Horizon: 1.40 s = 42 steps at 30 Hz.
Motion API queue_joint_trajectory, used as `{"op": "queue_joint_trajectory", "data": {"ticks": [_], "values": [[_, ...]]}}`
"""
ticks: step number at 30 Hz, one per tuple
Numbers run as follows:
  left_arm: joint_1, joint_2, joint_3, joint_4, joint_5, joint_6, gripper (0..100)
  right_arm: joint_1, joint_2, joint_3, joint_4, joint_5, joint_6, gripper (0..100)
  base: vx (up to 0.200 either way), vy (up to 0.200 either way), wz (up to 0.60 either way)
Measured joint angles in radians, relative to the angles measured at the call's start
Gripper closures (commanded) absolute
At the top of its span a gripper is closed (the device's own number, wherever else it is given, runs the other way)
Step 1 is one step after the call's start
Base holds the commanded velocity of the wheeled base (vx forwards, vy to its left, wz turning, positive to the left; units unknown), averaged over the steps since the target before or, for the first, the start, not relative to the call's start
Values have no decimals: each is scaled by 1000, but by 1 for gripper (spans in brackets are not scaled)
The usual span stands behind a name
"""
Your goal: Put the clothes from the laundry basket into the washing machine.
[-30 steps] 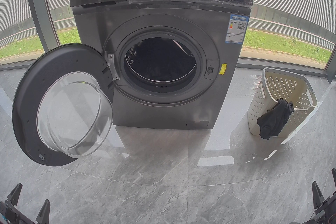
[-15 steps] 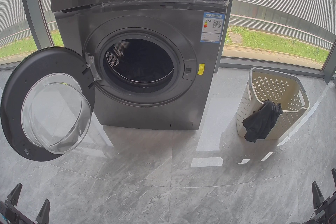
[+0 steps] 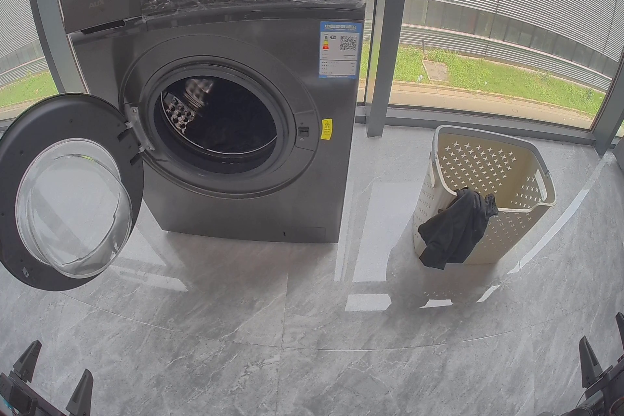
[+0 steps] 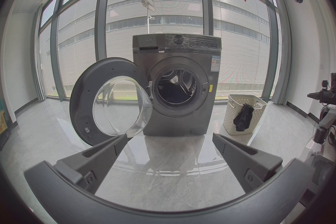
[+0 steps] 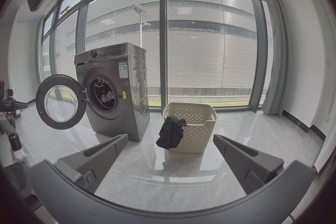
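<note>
Over cream perforated plastic laundry basket point(image 3: 489, 167) rim: black garment point(image 3: 454, 230) draped, unloaded; grey washing machine point(image 3: 315, 196) open; left gripper point(image 4: 169, 136), right gripper point(image 5: 170, 137) spread, empty.

head high, wrists low (all face washing machine point(image 3: 294, 177))

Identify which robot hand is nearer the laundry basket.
The right hand, on the same side as the basket; the left hand sits below the washer door.
</note>
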Motion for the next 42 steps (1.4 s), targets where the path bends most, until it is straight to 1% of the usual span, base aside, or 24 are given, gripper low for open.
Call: {"op": "queue_joint_trajectory", "data": {"ticks": [18, 30, 39, 42], "values": [[0, 1, 0, 0, -2, -2, 0, 0, 1, 0, 0, 0, 0, 0, 0, 0, 0], [0, 1, 0, 0, 0, -1, 0, 0, 1, 0, 0, 0, 0, 0, 0, -200, 0], [1, 1, 0, 0, 0, -1, 0, 0, 1, 0, 0, 0, 0, 0, 0, 0, 0], [1, 1, 0, 0, 1, -1, 0, 0, 1, 0, 0, -1, 0, 0, 0, -200, 0]]}}
